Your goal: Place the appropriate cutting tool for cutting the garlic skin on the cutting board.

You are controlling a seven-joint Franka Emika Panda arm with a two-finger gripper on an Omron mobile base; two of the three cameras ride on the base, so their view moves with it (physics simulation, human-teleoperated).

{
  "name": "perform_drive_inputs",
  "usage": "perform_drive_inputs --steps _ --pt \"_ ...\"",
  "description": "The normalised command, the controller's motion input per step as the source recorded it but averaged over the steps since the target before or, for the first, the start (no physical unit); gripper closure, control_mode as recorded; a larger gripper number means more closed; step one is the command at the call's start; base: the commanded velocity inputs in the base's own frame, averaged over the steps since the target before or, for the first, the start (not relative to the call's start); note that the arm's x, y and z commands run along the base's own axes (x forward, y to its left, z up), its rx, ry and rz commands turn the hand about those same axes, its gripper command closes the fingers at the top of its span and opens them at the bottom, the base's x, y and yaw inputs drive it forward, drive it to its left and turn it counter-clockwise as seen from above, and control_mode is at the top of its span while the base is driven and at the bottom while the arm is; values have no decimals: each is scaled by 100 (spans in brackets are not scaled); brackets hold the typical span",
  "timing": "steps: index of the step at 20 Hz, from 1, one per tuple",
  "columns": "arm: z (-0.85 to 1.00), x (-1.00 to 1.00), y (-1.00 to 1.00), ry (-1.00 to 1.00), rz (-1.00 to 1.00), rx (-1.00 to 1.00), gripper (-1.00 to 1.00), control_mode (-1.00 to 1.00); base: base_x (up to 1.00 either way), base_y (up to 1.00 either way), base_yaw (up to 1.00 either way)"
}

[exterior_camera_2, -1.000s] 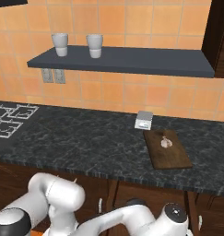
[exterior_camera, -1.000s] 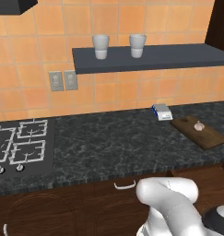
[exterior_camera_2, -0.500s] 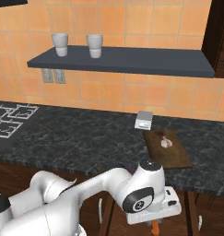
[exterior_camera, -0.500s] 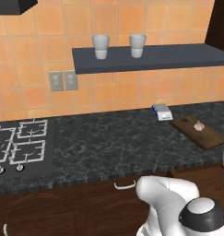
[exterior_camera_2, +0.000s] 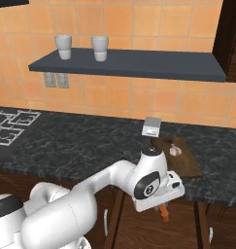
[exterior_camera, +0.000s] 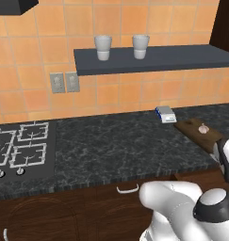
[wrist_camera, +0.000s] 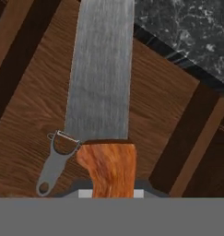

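Right base view: gripper (exterior_camera_2: 163,210) low in front of the counter (exterior_camera_2: 80,146), below its edge, pinched tight on the cutting tool (exterior_camera_2: 163,213), orange-red handle poking down beneath the white hand. Hand view: same cutting tool (wrist_camera: 104,92) seen along its length, wide grey blade running up from the orange-red handle, over dark wooden surfaces; an all-grey metal peeler (wrist_camera: 56,161) just left of the handle. Cutting board (exterior_camera_2: 177,154) flat on the counter at the right, garlic (exterior_camera_2: 175,150) resting on it toward the far end; small blue-and-white box (exterior_camera_2: 152,126) just beyond the board's far left corner. Left base view: board (exterior_camera: 197,135) at the right edge, garlic (exterior_camera: 203,128) on top, box (exterior_camera: 165,113) further back, stove burners (exterior_camera: 17,148) far left. Two pale cups (exterior_camera_2: 63,45) on the wall shelf (exterior_camera_2: 129,63).
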Motion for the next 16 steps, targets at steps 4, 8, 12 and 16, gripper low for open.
perform_drive_inputs --steps 4,8,12,16 --pt "15 84 -8 0 11 0 100 -100 0 0 0" --pt "3 55 -5 -6 8 0 100 -100 0 0 0" --pt "4 35 -6 -21 0 3 100 -100 0 0 0" --pt "2 85 0 0 0 1 100 -100 0 0 0"
